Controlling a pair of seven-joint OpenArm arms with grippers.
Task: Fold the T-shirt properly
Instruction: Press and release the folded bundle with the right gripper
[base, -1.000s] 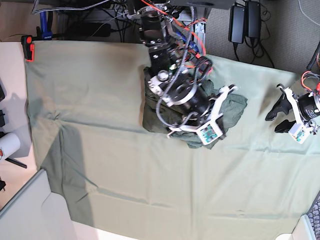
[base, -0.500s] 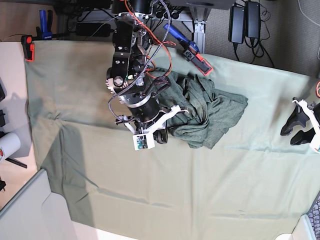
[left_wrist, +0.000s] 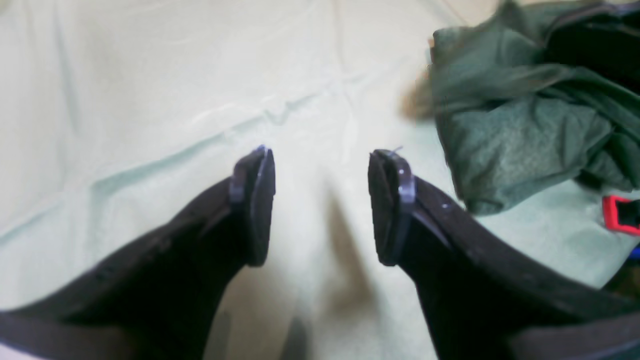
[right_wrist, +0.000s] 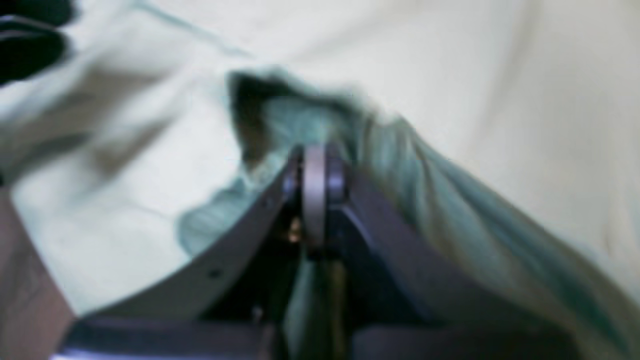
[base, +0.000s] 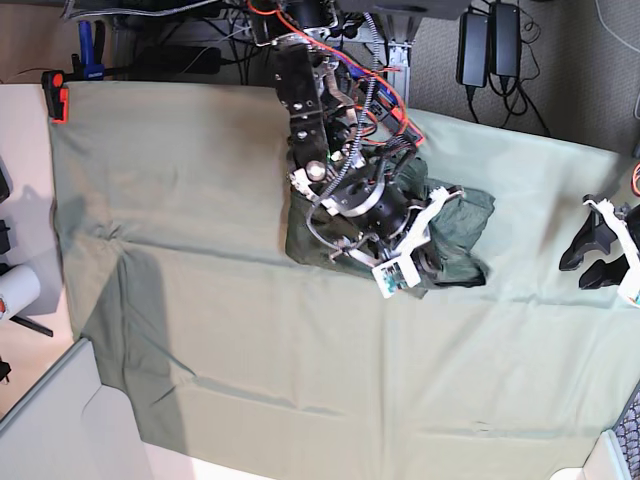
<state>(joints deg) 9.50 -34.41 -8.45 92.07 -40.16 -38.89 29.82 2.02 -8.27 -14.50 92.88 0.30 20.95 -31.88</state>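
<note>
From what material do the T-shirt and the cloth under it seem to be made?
The T-shirt looks like soft knit fabric, dark heathered grey-green and matte: it lies bunched in limp, rounded folds with a speckled surface. The tablecloth seems a thin, smooth woven sheet, pale mint-green, with sharp shallow creases and a faint sheen. The exact fibre cannot be told.

The dark grey-green T-shirt (base: 455, 225) is lying crumpled in a wrinkled heap near the far middle of the pale green tablecloth (base: 200, 250), unfolded.
</note>
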